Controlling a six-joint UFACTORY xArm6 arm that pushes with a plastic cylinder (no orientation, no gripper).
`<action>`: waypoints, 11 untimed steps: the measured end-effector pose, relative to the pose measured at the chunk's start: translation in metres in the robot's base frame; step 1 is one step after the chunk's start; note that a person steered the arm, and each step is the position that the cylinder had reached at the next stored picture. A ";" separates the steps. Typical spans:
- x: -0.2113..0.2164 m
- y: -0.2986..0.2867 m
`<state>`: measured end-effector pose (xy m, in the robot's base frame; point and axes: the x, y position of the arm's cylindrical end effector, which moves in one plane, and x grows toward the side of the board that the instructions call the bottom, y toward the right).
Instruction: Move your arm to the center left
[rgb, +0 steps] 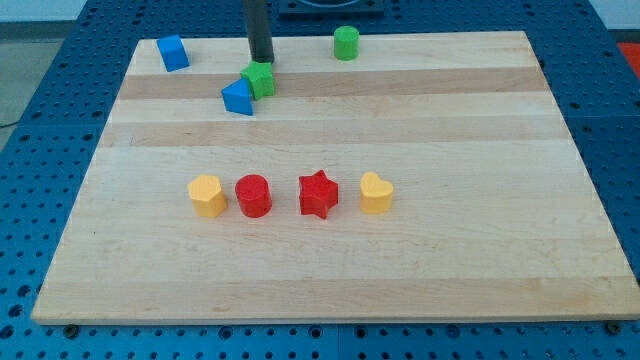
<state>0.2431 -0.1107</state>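
Near the top of the frame, a little left of centre, my tip (262, 60) rests on the wooden board (450, 120), just above a green block (260, 78) and touching it or very nearly so. The rod ends plainly, with nothing to clench or release, and it holds no block. Touching that green block at its lower left is a blue triangular block (238, 97). A blue cube-like block (173, 53) sits in the upper left corner of the board, and a green cylinder (346, 43) stands at the top, right of the rod. Across the middle runs a row of four, each apart from the next: yellow hexagonal block (207, 195), red cylinder (253, 195), red star (318, 194), yellow heart-shaped block (376, 193). My tip is near the board's top edge, a little left of centre.
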 end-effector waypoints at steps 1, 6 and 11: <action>0.007 -0.027; 0.052 -0.060; 0.193 -0.192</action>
